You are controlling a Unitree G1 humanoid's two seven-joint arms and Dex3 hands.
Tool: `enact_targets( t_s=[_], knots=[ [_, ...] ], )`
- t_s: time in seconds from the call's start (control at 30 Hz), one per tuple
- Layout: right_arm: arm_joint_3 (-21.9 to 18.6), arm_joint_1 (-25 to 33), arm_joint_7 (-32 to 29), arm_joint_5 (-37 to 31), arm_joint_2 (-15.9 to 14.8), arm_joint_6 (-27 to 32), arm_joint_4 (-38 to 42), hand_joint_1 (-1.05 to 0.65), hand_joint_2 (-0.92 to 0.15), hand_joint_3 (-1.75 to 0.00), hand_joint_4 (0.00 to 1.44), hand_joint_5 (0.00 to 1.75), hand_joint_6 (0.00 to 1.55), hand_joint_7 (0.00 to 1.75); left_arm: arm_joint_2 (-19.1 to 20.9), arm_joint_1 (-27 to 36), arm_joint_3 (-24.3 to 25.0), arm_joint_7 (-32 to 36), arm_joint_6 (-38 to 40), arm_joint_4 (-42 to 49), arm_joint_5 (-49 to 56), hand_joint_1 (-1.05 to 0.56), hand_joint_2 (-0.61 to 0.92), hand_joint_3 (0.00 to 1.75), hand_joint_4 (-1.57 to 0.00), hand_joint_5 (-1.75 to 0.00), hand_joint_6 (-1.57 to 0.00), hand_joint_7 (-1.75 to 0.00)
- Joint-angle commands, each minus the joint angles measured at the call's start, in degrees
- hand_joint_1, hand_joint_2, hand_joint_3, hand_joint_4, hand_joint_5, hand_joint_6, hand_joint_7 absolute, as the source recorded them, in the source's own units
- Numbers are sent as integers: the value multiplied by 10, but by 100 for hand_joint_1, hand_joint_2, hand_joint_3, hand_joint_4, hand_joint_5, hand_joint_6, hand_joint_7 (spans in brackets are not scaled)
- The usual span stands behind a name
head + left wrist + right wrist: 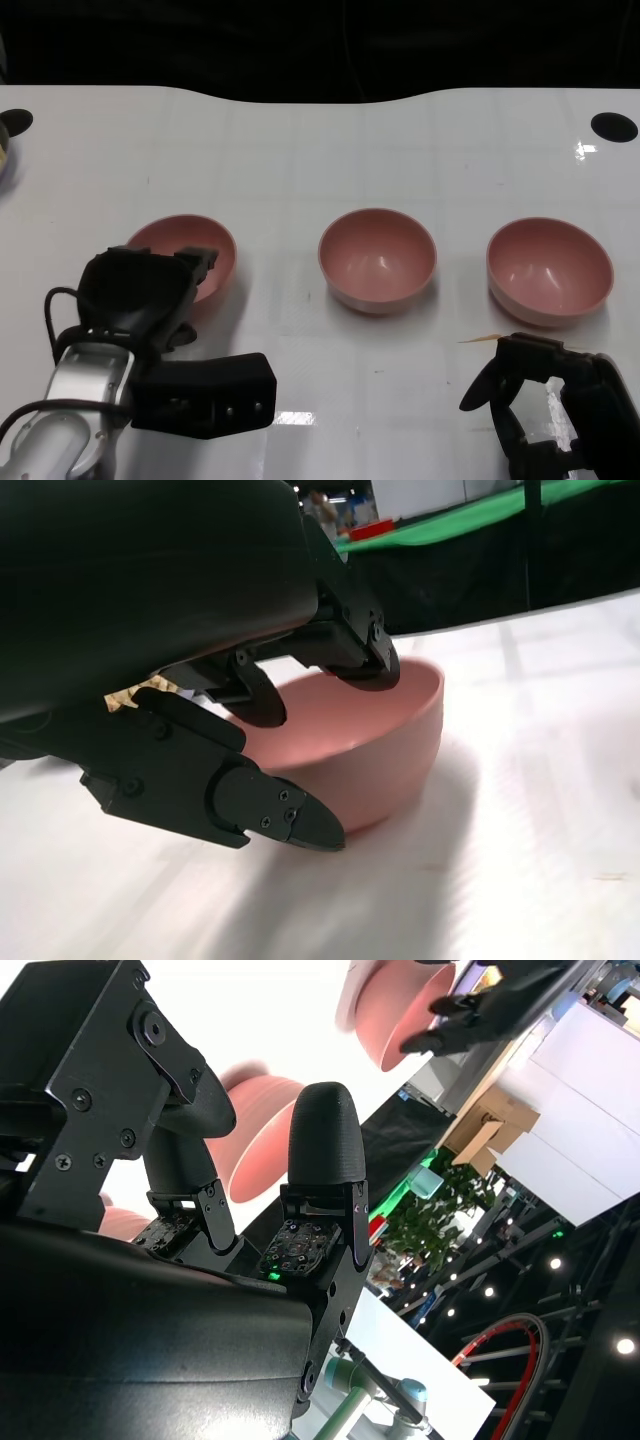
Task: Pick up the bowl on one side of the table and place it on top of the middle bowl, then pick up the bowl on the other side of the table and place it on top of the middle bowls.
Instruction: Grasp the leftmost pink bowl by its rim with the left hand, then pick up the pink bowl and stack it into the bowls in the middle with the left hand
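Left hand [150,290] fingers over left bowl [200,240] rim; middle bowl [377,258] unobstructed.

A white bench [300,150] carries three pink bowls in a row: the left bowl [205,250], the middle bowl [377,258] and the right bowl [549,268], well apart from one another (all upright, open side up). Each sits directly on the surface.

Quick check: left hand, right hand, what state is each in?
Left hand: fingers around the left bowl rim; grip cannot be told.
Right hand: open, holding nothing.
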Motion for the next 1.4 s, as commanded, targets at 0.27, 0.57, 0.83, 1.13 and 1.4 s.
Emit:
enact_targets(
  t_s=[0.27, 0.57, 0.83, 1.13, 1.4],
  knots=[
    [-3, 6, -13, -13, -2, 11, -15, 17, -10, -160, 88, 157, 91, 122, 6, -95, -52, 49, -30, 168, -22, -37, 92, 3, -100, -65, -103, -9],
    [-1, 9, -15, -15, -1, 18, -23, 19, -11, -156, 89, 156, 91, 121, 13, -121, -60, 134, -109, 207, -56, -29, 91, 8, -80, -174, -122, -4],
    [1, 7, -15, -10, -2, 12, -19, 22, -11, -158, 89, 157, 92, 121, 21, -134, -65, 205, -152, 178, -49, -23, 89, 7, -82, -175, -132, -12],
    [7, 5, -5, 8, -4, 2, -11, 25, -11, -162, 88, 158, 92, 122, 21, -137, -69, 198, -177, 83, -49, -22, 58, 69, -88, -175, -86, -131],
    [8, 8, -2, 8, -4, 4, -16, 25, -10, -162, 87, 158, 91, 123, 0, -162, -87, 189, -208, 66, -40, -26, 60, 53, -89, -175, -88, -130]
  ],
)
